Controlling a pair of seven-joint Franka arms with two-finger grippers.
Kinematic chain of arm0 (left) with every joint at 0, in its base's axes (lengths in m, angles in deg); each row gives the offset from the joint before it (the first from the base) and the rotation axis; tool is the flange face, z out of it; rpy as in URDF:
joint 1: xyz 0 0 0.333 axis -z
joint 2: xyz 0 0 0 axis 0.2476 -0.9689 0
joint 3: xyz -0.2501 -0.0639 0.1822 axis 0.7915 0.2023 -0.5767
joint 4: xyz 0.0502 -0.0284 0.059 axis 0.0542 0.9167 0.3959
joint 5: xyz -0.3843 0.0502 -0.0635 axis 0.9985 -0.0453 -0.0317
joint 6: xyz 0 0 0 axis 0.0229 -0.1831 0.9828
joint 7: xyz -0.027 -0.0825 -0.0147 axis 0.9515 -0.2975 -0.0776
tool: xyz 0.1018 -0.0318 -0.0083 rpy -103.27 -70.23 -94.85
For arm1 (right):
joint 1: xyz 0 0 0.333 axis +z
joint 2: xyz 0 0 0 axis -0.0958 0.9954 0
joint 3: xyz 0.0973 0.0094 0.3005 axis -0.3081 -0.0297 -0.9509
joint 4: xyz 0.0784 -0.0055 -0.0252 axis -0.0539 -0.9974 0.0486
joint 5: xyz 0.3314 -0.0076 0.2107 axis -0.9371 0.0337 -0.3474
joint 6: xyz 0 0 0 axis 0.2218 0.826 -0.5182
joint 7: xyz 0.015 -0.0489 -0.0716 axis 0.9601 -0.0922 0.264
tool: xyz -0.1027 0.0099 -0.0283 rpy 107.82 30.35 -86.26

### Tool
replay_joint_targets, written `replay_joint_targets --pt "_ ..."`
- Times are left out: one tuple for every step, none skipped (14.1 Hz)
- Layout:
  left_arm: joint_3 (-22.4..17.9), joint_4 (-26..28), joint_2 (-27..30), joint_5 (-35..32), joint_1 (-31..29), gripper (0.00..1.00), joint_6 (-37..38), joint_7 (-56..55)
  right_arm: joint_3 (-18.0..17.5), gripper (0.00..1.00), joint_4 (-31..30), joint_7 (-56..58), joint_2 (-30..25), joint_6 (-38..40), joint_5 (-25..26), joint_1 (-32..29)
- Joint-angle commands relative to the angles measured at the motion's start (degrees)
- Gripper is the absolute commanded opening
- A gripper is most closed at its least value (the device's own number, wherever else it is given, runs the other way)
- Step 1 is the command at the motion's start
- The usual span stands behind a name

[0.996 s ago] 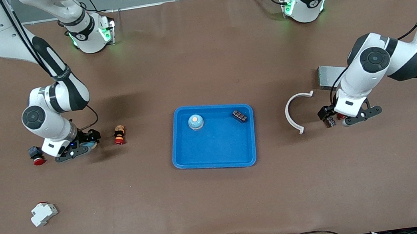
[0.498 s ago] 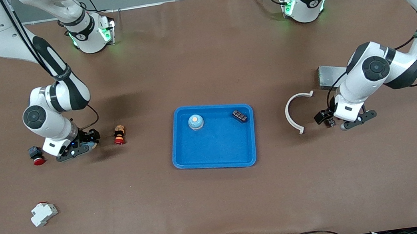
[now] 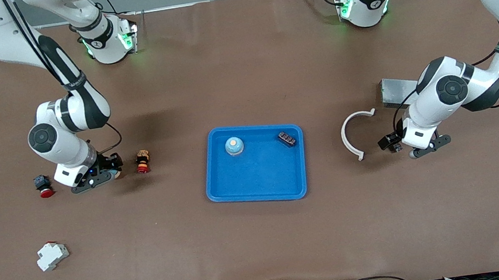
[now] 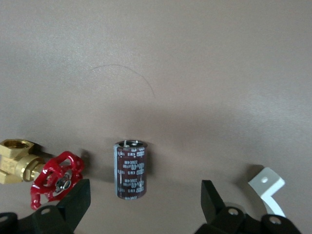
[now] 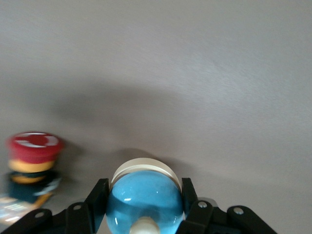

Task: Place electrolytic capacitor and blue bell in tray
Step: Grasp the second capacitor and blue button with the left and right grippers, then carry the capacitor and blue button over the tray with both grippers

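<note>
Two grippers are low at opposite ends of the counter [image 3: 264, 253], with the tray [image 3: 216, 183] between them and well apart from both.

Right gripper [image 3: 93, 178] is down toward the right arm's end of the counter, between a red push button [image 3: 43, 185] and a red-and-yellow button [image 3: 142, 161]. In the right wrist view its fingers [image 5: 97, 195] are clamped on the blue bell [image 5: 144, 200], one on each side of the glossy dome. The bell's pale base rim shows just above the dome in that picture, and the red-and-yellow button [image 5: 33, 165] stands close beside it.

Left gripper [image 3: 424, 148] is toward the left arm's end, just beside a white curved piece [image 3: 350, 134] and nearer to the front camera than a grey metal box [image 3: 392, 92]. Its jaws are spread wide and hold nothing. The left wrist view shows the electrolytic capacitor [image 4: 130, 169], a dark brown cylinder, lying on its side on the counter between the two fingers [image 4: 78, 195], closer to one of them and touching neither. A brass valve with a red handwheel [image 4: 53, 178] lies just outside that finger.

Inside the tray are another bell [image 3: 234, 146], standing upright, and a dark ribbed part [image 3: 287, 138], both in the half farther from the front camera. A white breaker [image 3: 51, 255] lies apart, nearer the front camera, at the right arm's end.
</note>
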Motion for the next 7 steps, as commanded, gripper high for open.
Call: replay_joint_targets --pt "-1.25 -0.76 -1.55 -2.59 1.03 1.00 -1.59 -1.06 -3.80 0.00 7.84 -2.87 -3.24 14.68 -4.22 -0.53" --pt "-2.04 -0.76 -1.64 -2.60 1.81 1.00 -1.94 -1.33 -4.33 0.00 11.53 -6.37 -3.24 18.73 -4.49 0.78" --pt "-2.39 -0.76 -1.64 -2.60 2.25 1.00 -2.12 -1.50 -4.34 0.00 14.53 -10.49 -2.98 21.21 -4.49 3.05" --pt "-2.83 -0.93 -1.73 -2.60 2.34 1.00 -2.12 -1.51 -4.34 0.00 16.99 -15.23 -2.63 22.54 -4.49 5.60" --pt "-3.01 -1.11 -2.25 -2.60 2.61 1.00 -2.20 -1.51 -4.34 0.00 18.93 -20.24 -2.54 22.81 -4.49 8.15" --pt "-3.10 -1.28 -2.86 -2.60 2.70 1.00 -2.21 -1.42 -4.25 0.00 21.56 -24.81 -1.23 22.82 -4.49 10.61" --pt "-3.10 -1.72 -3.04 -2.60 2.78 1.00 -2.21 -1.42 -4.25 0.00 25.07 -29.30 1.13 23.08 -4.41 12.63"
